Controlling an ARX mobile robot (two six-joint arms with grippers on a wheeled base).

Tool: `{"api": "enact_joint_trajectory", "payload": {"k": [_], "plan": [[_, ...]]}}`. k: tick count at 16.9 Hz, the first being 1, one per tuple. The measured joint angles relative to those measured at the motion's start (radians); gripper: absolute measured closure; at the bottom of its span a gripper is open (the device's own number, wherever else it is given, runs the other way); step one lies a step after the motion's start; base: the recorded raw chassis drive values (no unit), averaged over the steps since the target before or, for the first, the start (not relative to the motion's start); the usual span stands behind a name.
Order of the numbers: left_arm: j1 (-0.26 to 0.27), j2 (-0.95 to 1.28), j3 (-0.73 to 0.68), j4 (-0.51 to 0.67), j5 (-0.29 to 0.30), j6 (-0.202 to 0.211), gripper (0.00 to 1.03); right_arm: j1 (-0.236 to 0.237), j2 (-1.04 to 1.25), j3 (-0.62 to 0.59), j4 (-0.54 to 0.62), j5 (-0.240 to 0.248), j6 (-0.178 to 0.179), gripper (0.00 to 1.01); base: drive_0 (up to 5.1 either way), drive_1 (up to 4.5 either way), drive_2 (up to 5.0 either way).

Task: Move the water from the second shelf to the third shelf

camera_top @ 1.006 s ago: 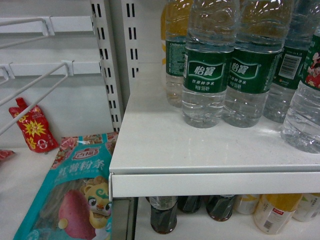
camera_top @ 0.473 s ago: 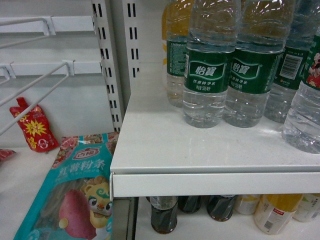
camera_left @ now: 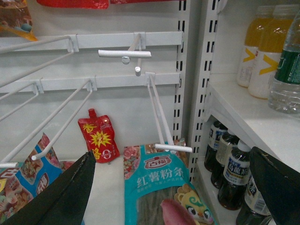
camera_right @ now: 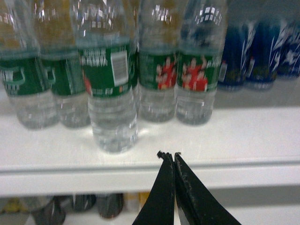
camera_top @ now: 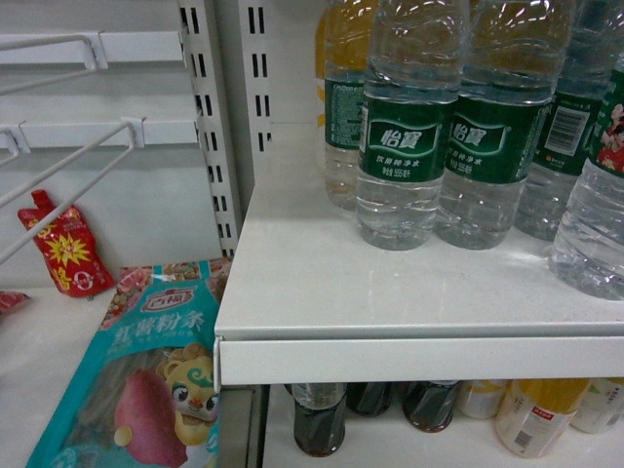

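The water bottles stand in a bunch on a white shelf (camera_top: 390, 292), and the front water bottle (camera_right: 111, 89) stands a bit ahead of the others, near the shelf edge. It is clear and bumpy, with a green label. Below that shelf I can see dark cola bottles (camera_top: 318, 417) and some yellow drink bottles (camera_top: 534, 414).

The right pincer (camera_right: 168, 158) is closed tight, its two black tips pressed together, and it holds nothing. It sits low, in front of the shelf edge, a little to the right of the front bottle. The left pincer (camera_left: 173, 187) is wide open and empty, off by the hooks (camera_left: 159, 112) and the blue noodle bag (camera_left: 159, 187).

I think the job has not really begun, since no bottle is held. To do this step well, the right pincer should open wide first. Then it should rise a little and slide in around the front bottle, on the label part where it is firm. It must go slowly, so it does not knock over the bottles close behind.
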Motion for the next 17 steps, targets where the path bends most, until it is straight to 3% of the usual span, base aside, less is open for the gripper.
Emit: {"api": "enact_joint_trajectory", "payload": {"k": [1,10,17], "plan": [[0.000,0.000,0.000,0.000,-0.001,0.000,0.05,0.000,-0.048,0.000,-0.053,-0.002,0.000,0.99,0.0,0.00,0.0],[0.000,0.000,0.000,0.000,0.000,0.000,0.05,0.000,-0.087,0.000,-0.051,-0.002,0.000,0.97,0.0,0.00,0.0],[0.000,0.000,0.000,0.000,0.000,0.000,0.05,0.000,-0.087,0.000,-0.050,-0.002,0.000,0.17,0.0,0.00,0.0]]}}
